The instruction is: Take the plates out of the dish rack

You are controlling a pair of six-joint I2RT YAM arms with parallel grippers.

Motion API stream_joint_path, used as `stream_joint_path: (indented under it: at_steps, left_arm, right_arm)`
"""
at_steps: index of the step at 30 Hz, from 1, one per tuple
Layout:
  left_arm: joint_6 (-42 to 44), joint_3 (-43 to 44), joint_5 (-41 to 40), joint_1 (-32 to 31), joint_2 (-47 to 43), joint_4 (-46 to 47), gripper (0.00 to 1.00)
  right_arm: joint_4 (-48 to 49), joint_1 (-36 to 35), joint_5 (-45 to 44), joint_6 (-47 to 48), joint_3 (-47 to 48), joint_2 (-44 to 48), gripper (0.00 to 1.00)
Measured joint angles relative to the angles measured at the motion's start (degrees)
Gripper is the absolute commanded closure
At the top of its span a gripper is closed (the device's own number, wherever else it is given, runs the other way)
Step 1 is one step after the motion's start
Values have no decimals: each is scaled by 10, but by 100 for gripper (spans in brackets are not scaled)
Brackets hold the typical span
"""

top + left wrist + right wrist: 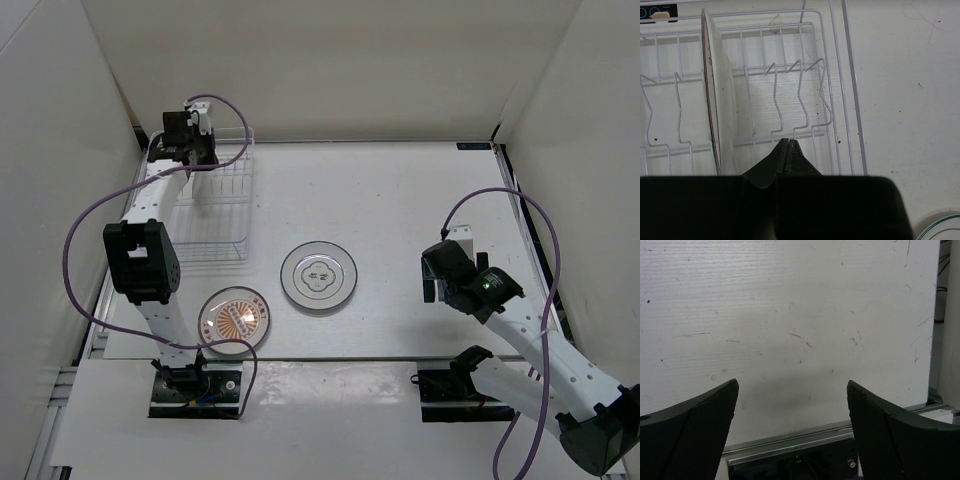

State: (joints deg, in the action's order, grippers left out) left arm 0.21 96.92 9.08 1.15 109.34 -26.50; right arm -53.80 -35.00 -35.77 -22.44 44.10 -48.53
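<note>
Left gripper is pinched shut on nothing, tips over the rack, just right of the plate standing edge-on between tines. It likely must reopen to straddle that rim. Grey plate and orange plate lie flat on the table, unloaded. Right gripper is wide open and empty, parked clear.

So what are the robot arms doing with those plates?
They're emptying a dish rack. Two plates lie flat on the table: a grey-ringed plate and an orange plate. A third plate stands on edge in the rack. The left gripper is over the rack, shut, beside that plate and not on it. The right gripper is open over the table, holding nothing.
</note>
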Motion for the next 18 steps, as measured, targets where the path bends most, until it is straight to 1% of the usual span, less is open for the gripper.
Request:
stream_joint_path:
  at_steps: [7,8,9,10,13,14,15,16,17,18]
  left_arm:
    - [9,-10,-3,-6,0,3,100]
    - [10,-10,-3,-6,0,2,98]
    - [11,-10,-3,-6,0,3,94]
    - [12,-10,-3,-6,0,4,85]
    - [15,-10,-5,-6,0,4,80]
    - [16,-10,-5,-6,0,4,69]
    - [19,-10,-5,-6,0,4,62]
    - [20,-10,-5,-6,0,4,57]
    - [20,-10,-5,-6,0,3,46]
    - [19,-10,-5,-6,0,4,40]
  right_arm:
    - [0,0,0,0,0,-1,10]
    - [0,0,0,0,0,-2,10]
    - [1,0,0,0,-1,-2,10]
    - [1,0,1,0,-2,-2,10]
    - [2,0,2,0,-5,-3,10]
    - [3,0,2,0,-7,-3,10]
    - [3,0,3,0,-8,-3,10]
    - [3,0,4,0,-8,-3,10]
    - [3,0,4,0,-8,-3,10]
    - [3,0,4,0,-8,-3,10]
